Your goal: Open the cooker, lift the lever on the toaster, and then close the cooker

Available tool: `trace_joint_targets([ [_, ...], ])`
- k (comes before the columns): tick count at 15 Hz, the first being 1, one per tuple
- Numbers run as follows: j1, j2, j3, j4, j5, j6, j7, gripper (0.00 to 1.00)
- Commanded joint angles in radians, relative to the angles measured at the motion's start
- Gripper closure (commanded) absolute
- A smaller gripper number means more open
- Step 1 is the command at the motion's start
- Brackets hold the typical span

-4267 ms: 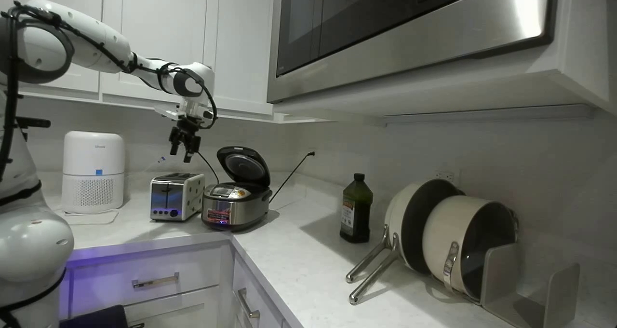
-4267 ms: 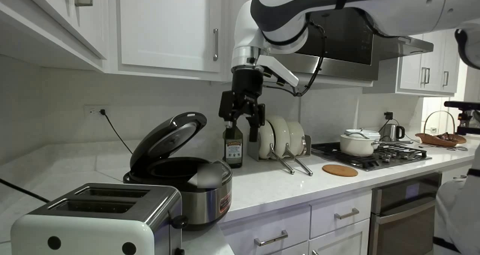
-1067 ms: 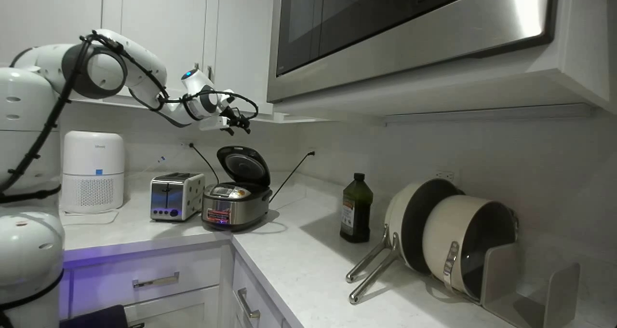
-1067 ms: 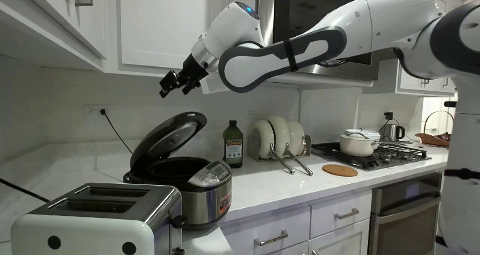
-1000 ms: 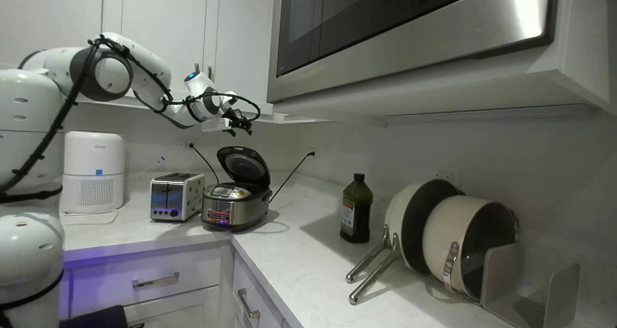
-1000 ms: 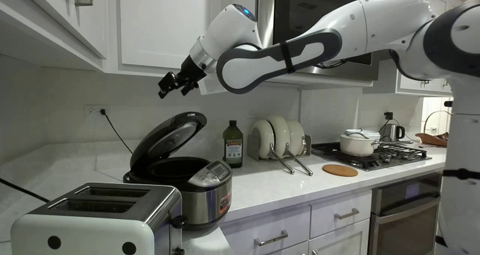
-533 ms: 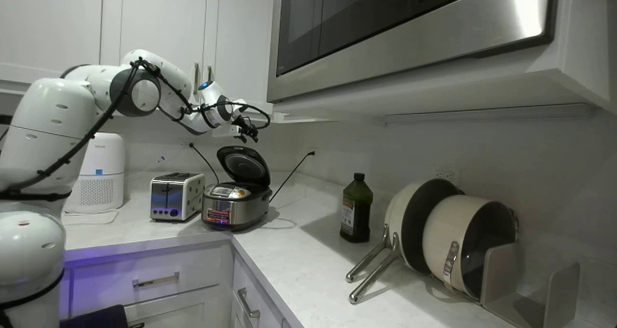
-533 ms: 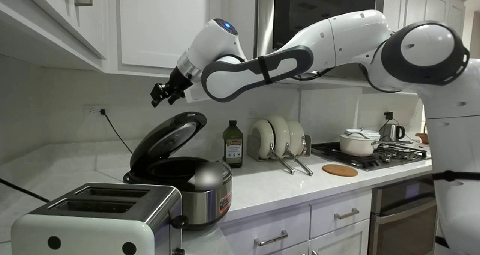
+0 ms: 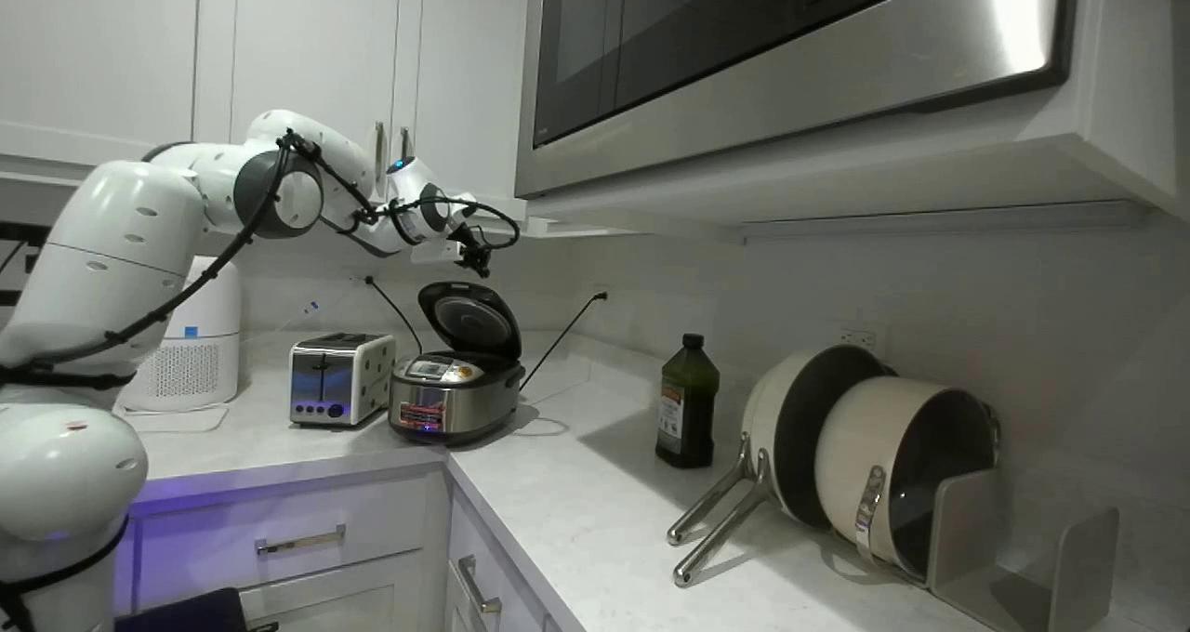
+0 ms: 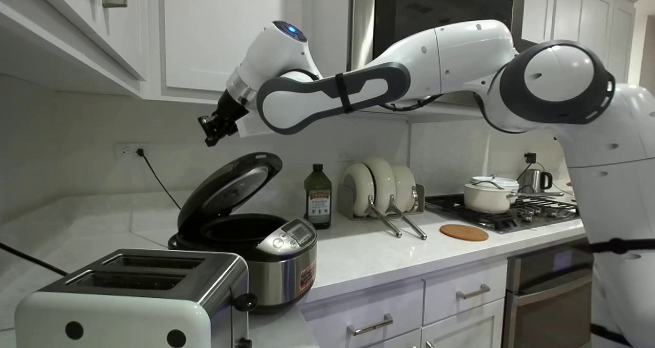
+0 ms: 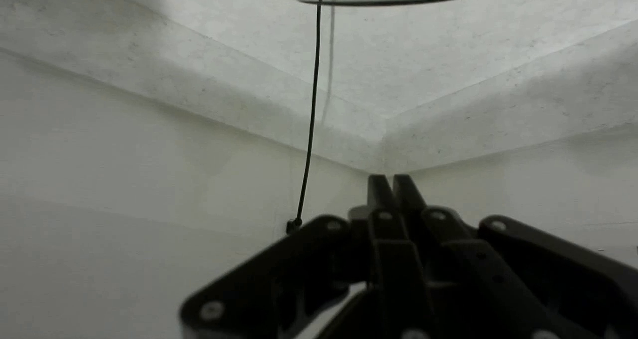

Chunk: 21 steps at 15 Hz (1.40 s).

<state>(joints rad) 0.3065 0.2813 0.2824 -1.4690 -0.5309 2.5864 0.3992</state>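
Observation:
The silver cooker [image 9: 479, 407] has its dark lid [image 10: 225, 190] raised on the hinge, showing the black inside. Beside it stands the toaster [image 9: 339, 381], white-sided with a shiny front. Its black lever knob [image 10: 245, 302] sits high on the front panel. My gripper [image 9: 479, 269] hovers just above and behind the top of the raised lid, apart from it, tilted down toward the wall corner. In the wrist view the fingertips [image 11: 381, 189] are drawn together with a thin gap and nothing between them. A curved grey edge at the top there looks like part of the lid.
A power cord [image 11: 313, 99] runs to a wall outlet behind the cooker. A dark green bottle [image 10: 318, 197] and racked pans [image 9: 911, 465] stand along the counter. Upper cabinets [image 10: 225, 36] and a microwave [image 9: 790, 74] hang overhead. A white appliance [image 9: 200, 362] stands behind the arm.
Over four seconds the gripper has swung from pointing down to above and behind the lid. In the last second it lowered slightly, and its fingers came together. Lid and toaster stayed put.

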Motion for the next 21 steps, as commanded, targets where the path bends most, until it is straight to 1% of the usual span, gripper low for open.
trace_joint_targets([
  [1, 0.095, 0.027, -0.072, 0.096, 0.032, -0.130, 0.011, 1.00],
  [5, 0.135, 0.045, -0.090, 0.163, 0.074, -0.311, 0.006, 1.00],
  [9, 0.140, 0.074, -0.082, 0.238, 0.142, -0.483, -0.009, 1.00],
  [14, 0.141, 0.140, -0.085, 0.368, 0.249, -0.691, 0.009, 1.00],
  [18, 0.151, 0.203, -0.094, 0.479, 0.301, -0.838, 0.032, 1.00],
  [21, 0.159, 0.250, -0.103, 0.558, 0.325, -0.927, 0.046, 1.00],
])
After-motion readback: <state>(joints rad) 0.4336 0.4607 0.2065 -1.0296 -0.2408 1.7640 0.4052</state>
